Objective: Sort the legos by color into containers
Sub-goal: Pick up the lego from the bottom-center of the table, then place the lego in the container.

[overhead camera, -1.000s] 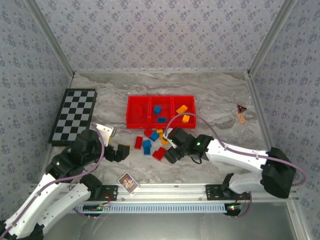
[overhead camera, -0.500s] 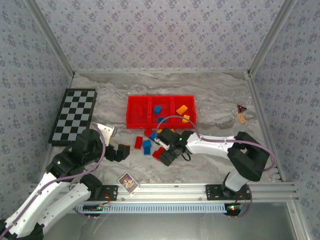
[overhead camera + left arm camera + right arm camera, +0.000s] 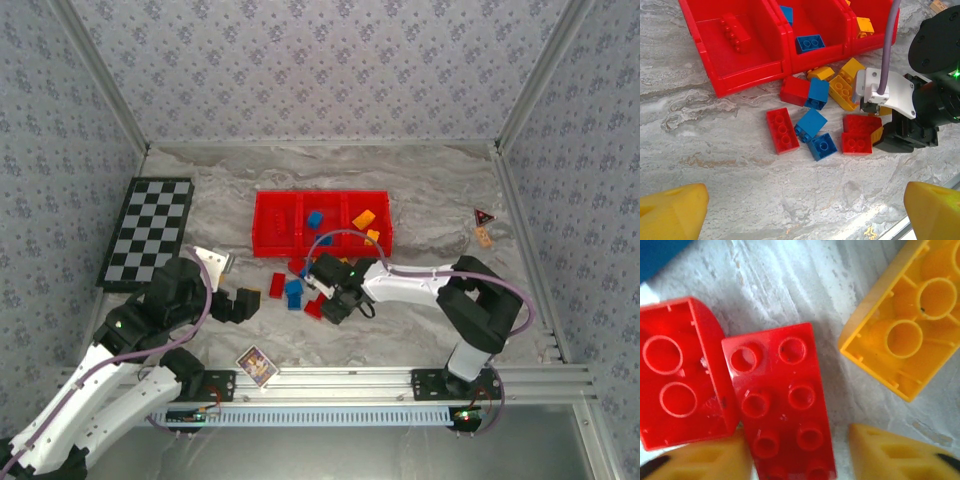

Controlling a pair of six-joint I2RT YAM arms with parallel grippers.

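**Right pincer spread over a red lego beside the tray**

The right pincer (image 3: 797, 466) is down in the loose pile. Its jaws are released and straddle the end of a red studded lego (image 3: 782, 400) lying flat on the tabletop (image 3: 715, 165). 1 yellow fingertip (image 3: 710, 460) sits just beside that brick, and the other stands a little apart from it. An upturned red lego (image 3: 682, 390) touches the studded one, and an upturned yellow lego (image 3: 910, 315) lies close by.

The other loose legos (image 3: 811, 123), in red, blue and yellow, lie scattered on the near side of the red tray (image 3: 710, 50). Of its 3 compartments, the left holds 1 red brick (image 3: 736, 32), the middle holds 2 blue bricks (image 3: 810, 43), and the right holds orange-yellow bricks (image 3: 864, 25).

The left pincer (image 3: 235, 304) sits left of the pile, spread wide with nothing between its tips.
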